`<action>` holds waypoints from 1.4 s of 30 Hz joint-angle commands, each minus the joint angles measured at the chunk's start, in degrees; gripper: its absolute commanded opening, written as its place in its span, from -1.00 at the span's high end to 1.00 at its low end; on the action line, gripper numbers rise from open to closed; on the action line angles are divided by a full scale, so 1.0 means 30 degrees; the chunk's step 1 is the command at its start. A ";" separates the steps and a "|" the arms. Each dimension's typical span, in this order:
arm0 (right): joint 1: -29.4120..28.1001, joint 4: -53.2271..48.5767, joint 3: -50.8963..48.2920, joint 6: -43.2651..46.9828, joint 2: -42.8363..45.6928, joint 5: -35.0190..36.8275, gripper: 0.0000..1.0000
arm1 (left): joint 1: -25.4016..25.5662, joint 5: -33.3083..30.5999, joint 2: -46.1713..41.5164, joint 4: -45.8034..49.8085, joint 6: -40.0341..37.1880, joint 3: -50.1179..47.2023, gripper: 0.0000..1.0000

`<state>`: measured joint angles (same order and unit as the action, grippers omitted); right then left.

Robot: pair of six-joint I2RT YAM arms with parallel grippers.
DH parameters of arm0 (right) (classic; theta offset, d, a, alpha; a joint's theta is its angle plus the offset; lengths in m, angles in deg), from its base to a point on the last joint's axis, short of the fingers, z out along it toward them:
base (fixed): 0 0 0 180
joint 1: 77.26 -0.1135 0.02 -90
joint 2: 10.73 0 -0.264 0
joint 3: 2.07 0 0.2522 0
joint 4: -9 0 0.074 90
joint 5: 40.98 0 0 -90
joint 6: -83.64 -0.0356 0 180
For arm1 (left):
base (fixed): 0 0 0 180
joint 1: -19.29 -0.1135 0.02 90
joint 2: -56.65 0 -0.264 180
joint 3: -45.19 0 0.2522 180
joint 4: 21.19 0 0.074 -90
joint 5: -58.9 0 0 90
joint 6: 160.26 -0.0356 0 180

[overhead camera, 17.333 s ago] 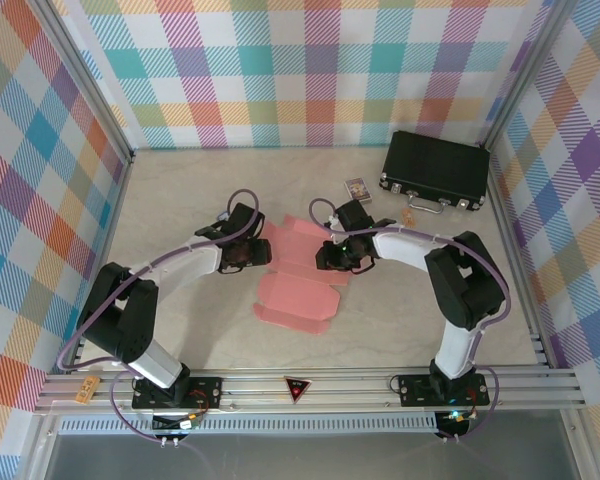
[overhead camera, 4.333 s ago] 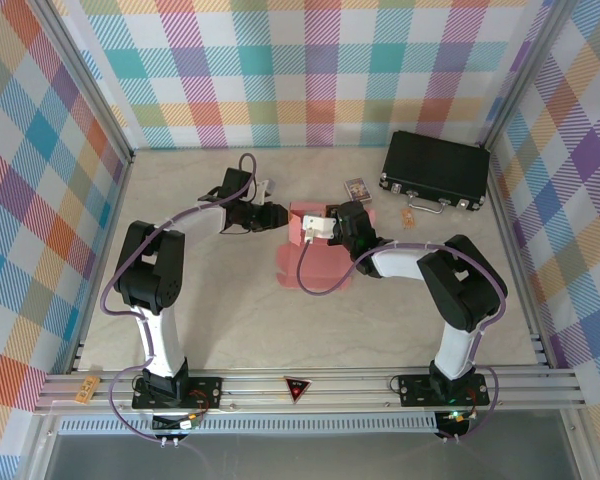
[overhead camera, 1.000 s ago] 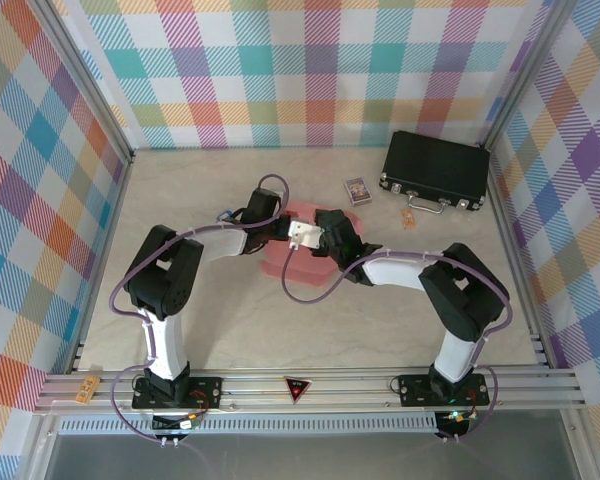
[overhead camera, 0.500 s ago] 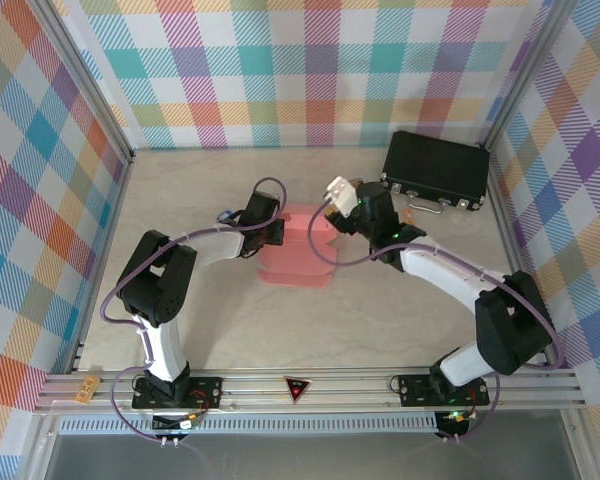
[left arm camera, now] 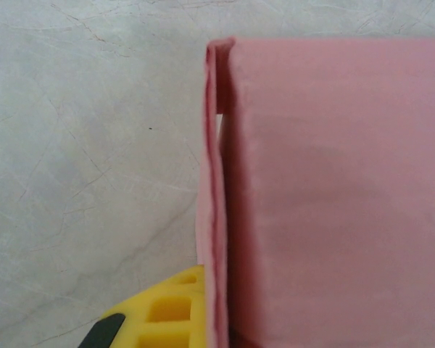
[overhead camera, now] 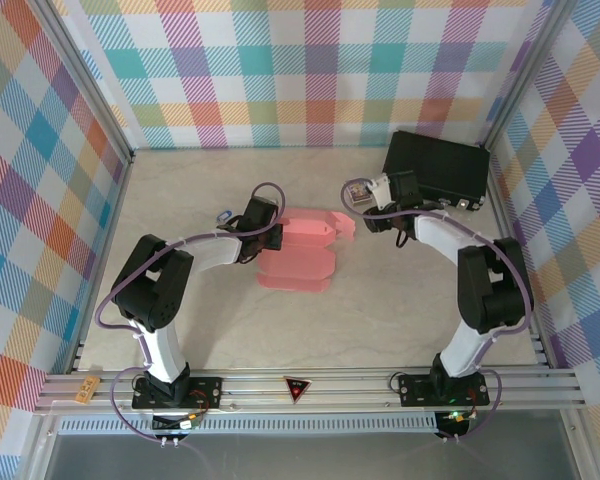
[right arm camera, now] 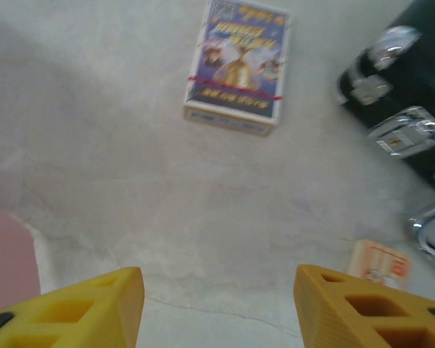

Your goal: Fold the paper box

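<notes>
Pink paper box [overhead camera: 298, 262] is being clamped by the left gripper [overhead camera: 272, 236] while the right gripper [right arm camera: 217, 290], spread empty, is being pulled away, leaving folding unfinished.

**Five loose things and two arms**

We count one paper box [overhead camera: 298, 255], salmon-pink. Beside it we count one black case [overhead camera: 435, 170], one printed card pack [right arm camera: 238, 67], one small peach tag [right arm camera: 379, 264] and one small blue thing. We count two arms on the table: the left arm [overhead camera: 195, 245] and the right arm [overhead camera: 442, 233].
</notes>
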<state>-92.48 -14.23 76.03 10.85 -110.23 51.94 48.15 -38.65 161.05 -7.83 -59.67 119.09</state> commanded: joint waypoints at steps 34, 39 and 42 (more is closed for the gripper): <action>-0.2923 -0.4046 0.3221 0.4220 -0.2306 -0.6917 -0.01 | 0.0340 0.0434 0.0148 0.0865 0.0225 -0.0017 1.00; -0.3011 -0.3670 0.3284 0.3194 -0.2386 -0.7619 -0.01 | 0.0428 0.0445 0.0226 0.0952 0.0323 0.0095 1.00; -0.3097 -0.3254 0.3224 0.2582 -0.2485 -0.7858 0.00 | 0.0457 0.0495 0.0279 0.1016 0.0365 0.0139 1.00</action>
<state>-101.29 -25.21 84.16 21.32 -116.88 31.63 48.50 -38.50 161.05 -7.79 -59.19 119.09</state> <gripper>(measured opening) 0.504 0.064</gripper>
